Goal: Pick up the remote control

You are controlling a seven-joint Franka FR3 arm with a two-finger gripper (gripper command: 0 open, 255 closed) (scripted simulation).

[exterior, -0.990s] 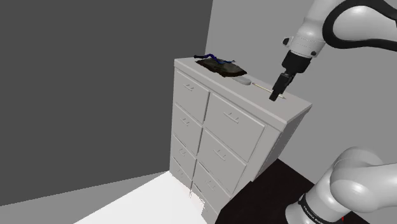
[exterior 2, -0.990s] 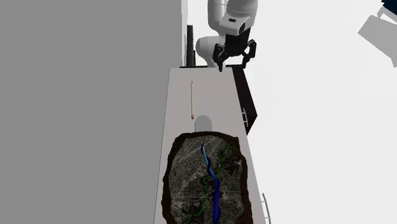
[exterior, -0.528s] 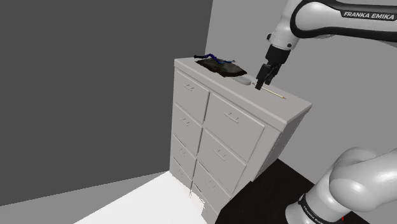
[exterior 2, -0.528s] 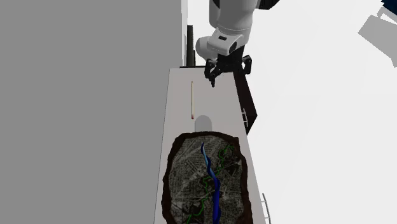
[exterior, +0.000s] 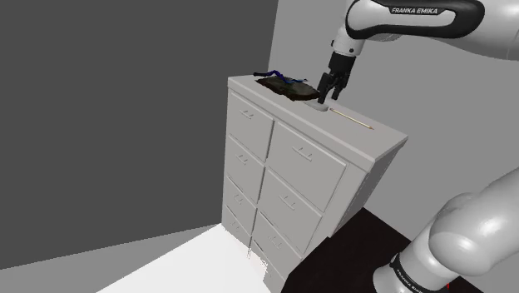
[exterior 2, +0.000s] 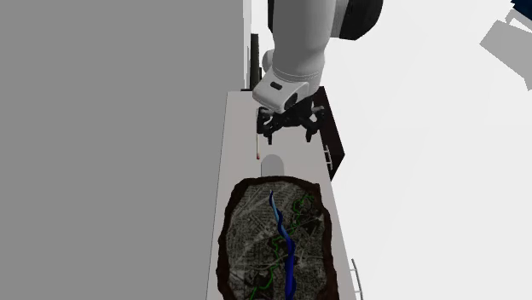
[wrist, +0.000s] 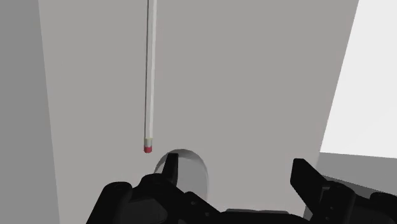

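The remote control is a small plain white rounded piece lying on the white cabinet's top, between a pencil and a dark mat. My black gripper hangs open just above the top, close to the remote on the side facing the arm's base. In the wrist view the remote lies by one fingertip, not between the fingers, and nothing is held in the gripper. In the shoulder view the gripper stands right over the remote and partly covers it.
A thin pencil with a red tip lies along the cabinet top next to the gripper. A dark mat with blue and green strands lies beyond the remote. The cabinet has two columns of drawers and stands against grey walls.
The arm has swung along the cabinet top from its near end, past the pencil, to the remote. The fingers stayed open and nothing was taken hold of.
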